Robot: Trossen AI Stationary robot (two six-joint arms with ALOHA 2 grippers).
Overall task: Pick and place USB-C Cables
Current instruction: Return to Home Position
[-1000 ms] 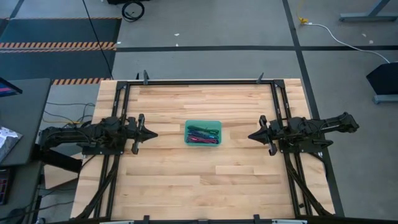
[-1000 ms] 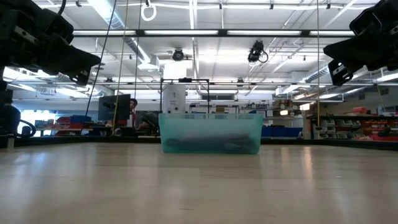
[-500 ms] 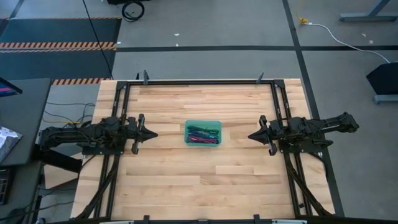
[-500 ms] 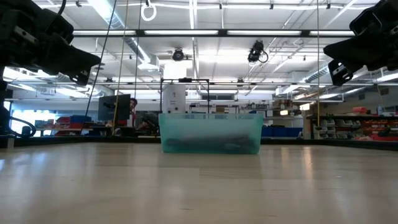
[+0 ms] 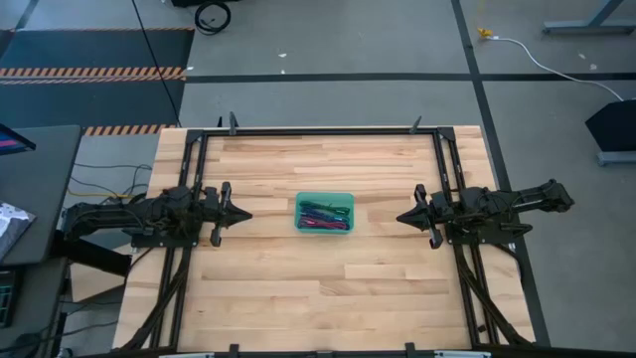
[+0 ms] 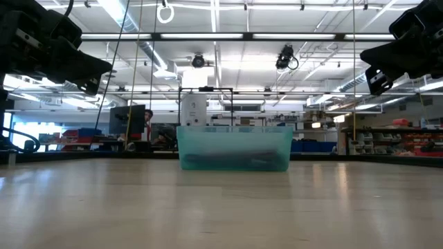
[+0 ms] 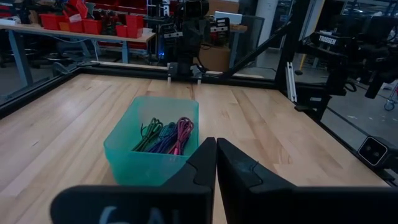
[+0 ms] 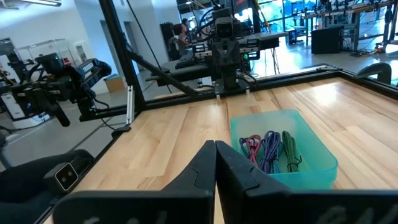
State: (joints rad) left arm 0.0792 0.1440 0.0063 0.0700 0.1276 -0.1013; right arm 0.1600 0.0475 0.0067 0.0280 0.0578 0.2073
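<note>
USB-C cables (image 5: 323, 213) lie together inside the green bin (image 5: 325, 196), which sits about the middle of the worktop (image 5: 318, 288). The left tool (image 5: 243, 214) hangs at nine o'clock from the bin and the right tool (image 5: 401, 217) at three o'clock. Both are well apart from it and above the wood, with fingers pressed narrow together and nothing between them.

From where I stand, little looks likely to go wrong. The main risk I can see is an arm dipping or swinging inward as it settles and clipping the bin wall. The bin looks light, so it could skid or tip and spill the bundles. A springy coil might also lift over the low rim if the bin were jolted.

The wrist views show thin coiled bundles lying side by side along the bin floor: dark green, purple-blue and magenta. A teal one is hard to pick out against the plastic, and I can't count all five
</note>
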